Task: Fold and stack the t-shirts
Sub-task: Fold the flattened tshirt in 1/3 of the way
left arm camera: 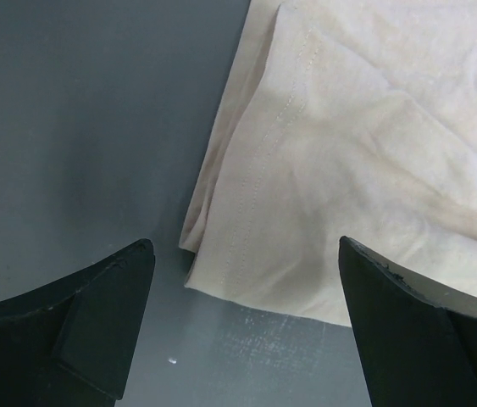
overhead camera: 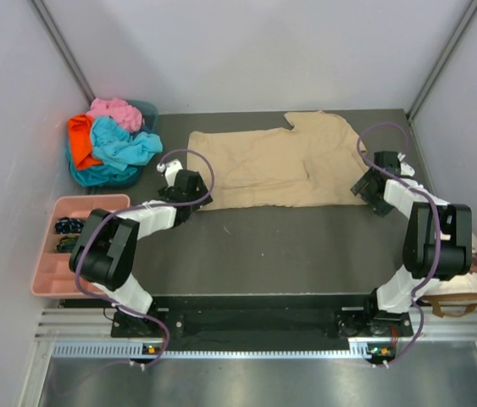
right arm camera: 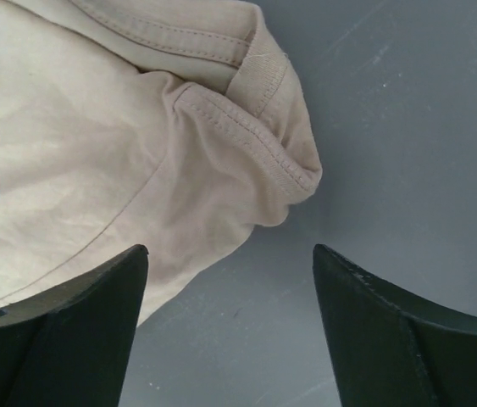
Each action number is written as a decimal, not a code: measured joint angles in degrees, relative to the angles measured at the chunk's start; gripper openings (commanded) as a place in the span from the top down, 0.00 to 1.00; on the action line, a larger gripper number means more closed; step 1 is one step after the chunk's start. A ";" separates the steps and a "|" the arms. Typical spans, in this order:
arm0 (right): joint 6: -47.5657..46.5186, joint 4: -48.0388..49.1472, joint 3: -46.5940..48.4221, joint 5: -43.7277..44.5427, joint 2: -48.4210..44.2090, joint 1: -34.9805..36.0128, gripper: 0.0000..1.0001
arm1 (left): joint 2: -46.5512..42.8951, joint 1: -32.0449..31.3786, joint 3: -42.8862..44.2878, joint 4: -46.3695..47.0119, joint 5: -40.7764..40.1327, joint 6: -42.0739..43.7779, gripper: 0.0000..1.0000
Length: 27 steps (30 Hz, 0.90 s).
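Only the top view shows the coloured t-shirts [overhead camera: 113,140] heaped; wrist views show the left gripper [left arm camera: 246,254] and right gripper [right arm camera: 230,259] wide open, empty, at the tan t-shirt [left arm camera: 374,170] corners.

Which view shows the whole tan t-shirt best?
Top external: the tan t-shirt lies flat on the table, nearly its whole outline visible. Left wrist shows only its stitched hem corner; right wrist only a bunched seamed edge.

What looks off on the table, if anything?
The tan shirt lies rumpled, folded unevenly, a sleeve poking out at its far right. The other shirts sit in a crumpled heap at far left. Nothing is spilled.
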 measured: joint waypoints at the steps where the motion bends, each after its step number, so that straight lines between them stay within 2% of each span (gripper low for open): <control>1: 0.15 0.02 0.00 0.09 0.35 -0.11 0.30 | 0.33 0.00 0.11 -0.09 0.02 -0.02 0.08; 2: 0.33 0.11 0.02 0.15 0.70 -0.13 0.40 | 0.55 0.00 0.15 -0.13 0.02 -0.02 0.08; 4: 0.44 0.48 0.02 0.22 1.40 -0.26 0.53 | 1.03 0.00 0.22 -0.35 0.02 -0.09 0.08; 5: 0.61 0.81 0.02 0.22 1.84 -0.33 0.72 | 1.16 -0.02 0.33 -0.33 -0.04 -0.07 0.08; 7: 0.55 1.38 0.02 0.20 2.56 -0.48 0.93 | 1.36 -0.02 0.50 -0.33 -0.02 -0.17 0.09; 8: 1.14 1.55 0.02 0.11 2.91 -0.66 0.96 | 1.36 -0.04 0.55 -0.33 -0.02 -0.17 0.09; 10: 1.27 1.86 0.02 -0.13 3.13 -0.92 1.00 | 1.38 -0.04 0.61 -0.37 0.02 -0.22 0.12; 15: 1.38 2.14 0.02 -0.35 3.13 -1.07 1.00 | 2.71 -0.04 1.75 -0.17 -0.02 -0.24 0.21; 18: 1.40 2.14 0.02 -0.52 3.13 -1.16 1.00 | 3.80 -0.04 2.75 0.13 -0.02 -0.44 0.38; 19: 1.40 2.14 0.02 -0.59 3.13 -1.22 1.00 | 4.13 -0.04 3.02 0.13 0.04 -0.39 0.50; 21: 1.40 2.14 0.02 -0.72 3.13 -1.36 1.00 | 4.50 -0.04 3.23 0.22 0.17 -0.70 0.66; 22: 1.40 2.14 0.02 -0.74 3.13 -1.36 1.00 | 4.63 -0.04 3.23 0.13 0.31 -0.81 0.87; 23: 1.40 2.14 0.02 -0.74 3.13 -1.36 1.00 | 4.79 -0.04 3.23 0.11 0.15 -0.87 0.98; 27: 1.42 2.14 0.00 -0.96 3.10 -1.38 1.00 | 5.05 -0.04 3.30 -0.24 0.39 -1.07 1.00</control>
